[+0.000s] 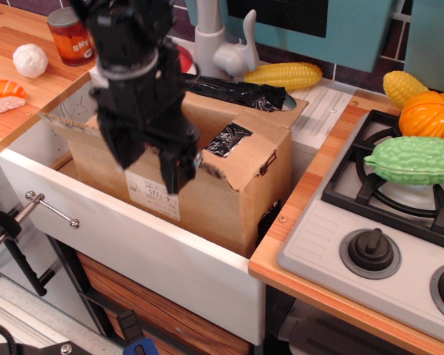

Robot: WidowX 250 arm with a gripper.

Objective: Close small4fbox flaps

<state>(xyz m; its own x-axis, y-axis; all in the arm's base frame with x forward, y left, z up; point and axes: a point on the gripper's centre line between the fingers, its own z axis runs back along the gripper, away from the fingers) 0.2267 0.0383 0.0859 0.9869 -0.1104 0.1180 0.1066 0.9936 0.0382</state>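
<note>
The small4fbox [229, 200] is a brown cardboard box standing in the white sink [170, 259], with its white label [154, 194] on the near wall. The far flap [237, 92], covered in black tape, stands open toward the faucet. The right flap [240, 151], with a black tape patch, is folded down over the top. The near flap's edge [63, 118] sticks out to the left. My black gripper [154, 163] hangs over the box's near top edge, fingers [179, 168] spread and pointing down, holding nothing. It hides the box's middle.
A grey faucet [211, 37] and yellow corn [285, 74] are behind the box. A red can [70, 37], white ball [29, 61] and orange piece [1, 96] lie on the left counter. The stove [385, 222] at right bears a green gourd [414, 159] and pumpkin [429, 115].
</note>
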